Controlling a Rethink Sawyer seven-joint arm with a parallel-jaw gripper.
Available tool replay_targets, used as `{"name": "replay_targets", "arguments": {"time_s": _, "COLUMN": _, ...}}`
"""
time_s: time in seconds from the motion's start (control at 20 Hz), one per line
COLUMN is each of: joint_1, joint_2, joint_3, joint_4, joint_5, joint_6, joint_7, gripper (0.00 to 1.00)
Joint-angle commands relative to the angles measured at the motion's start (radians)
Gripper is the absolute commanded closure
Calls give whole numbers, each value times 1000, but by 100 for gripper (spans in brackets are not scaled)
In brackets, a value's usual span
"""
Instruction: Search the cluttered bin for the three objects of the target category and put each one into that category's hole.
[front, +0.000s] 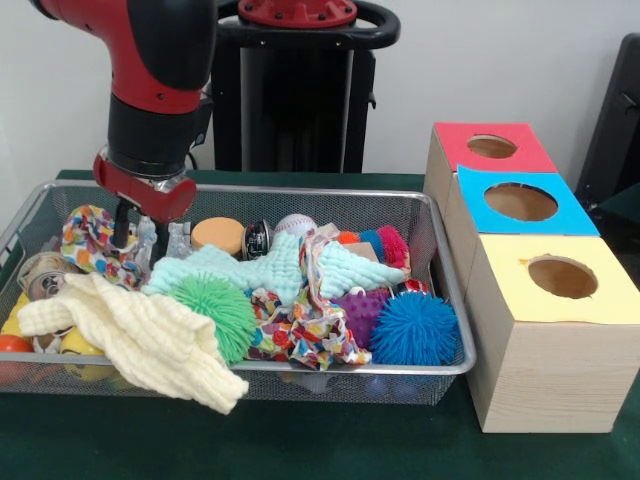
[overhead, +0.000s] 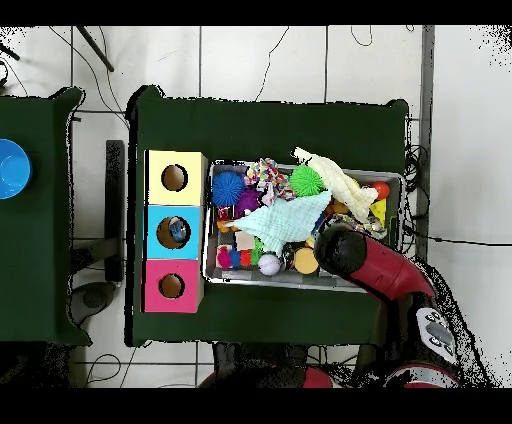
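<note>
A wire bin (front: 448, 300) holds a jumble: a blue spiky ball (front: 414, 329), a green spiky ball (front: 215, 312), a purple spiky ball (front: 362, 312), a baseball (front: 293, 226), a mint cloth (front: 270, 268), a cream cloth (front: 140, 340) and a patterned cloth (front: 300, 325). My gripper (front: 141, 232) reaches down into the bin's back left corner, open, its fingers (front: 122, 225) astride some clear plastic beside a colourful cloth. In the overhead view the arm (overhead: 345, 252) hides the gripper. Right of the bin stand the red box (front: 491, 146), blue box (front: 520, 201) and yellow box (front: 562, 277), each with a round hole.
An orange disc (front: 218, 235), a red spiky toy (front: 393, 245), tape rolls (front: 45, 275) and an orange ball (front: 12, 345) also lie in the bin. From above, something small shows inside the blue box's hole (overhead: 176, 230). A blue bowl (overhead: 12, 168) sits on a separate table.
</note>
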Motion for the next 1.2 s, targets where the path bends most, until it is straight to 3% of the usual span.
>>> {"name": "replay_targets", "arguments": {"time_s": 0.05, "joint_1": 11, "joint_2": 16, "joint_3": 90, "joint_4": 98, "joint_5": -43, "joint_6": -77, "joint_7": 134, "gripper": 0}}
{"name": "replay_targets", "arguments": {"time_s": 1.2, "joint_1": 44, "joint_2": 40, "joint_3": 94, "joint_4": 114, "joint_5": -11, "joint_6": -115, "joint_7": 176, "gripper": 0}}
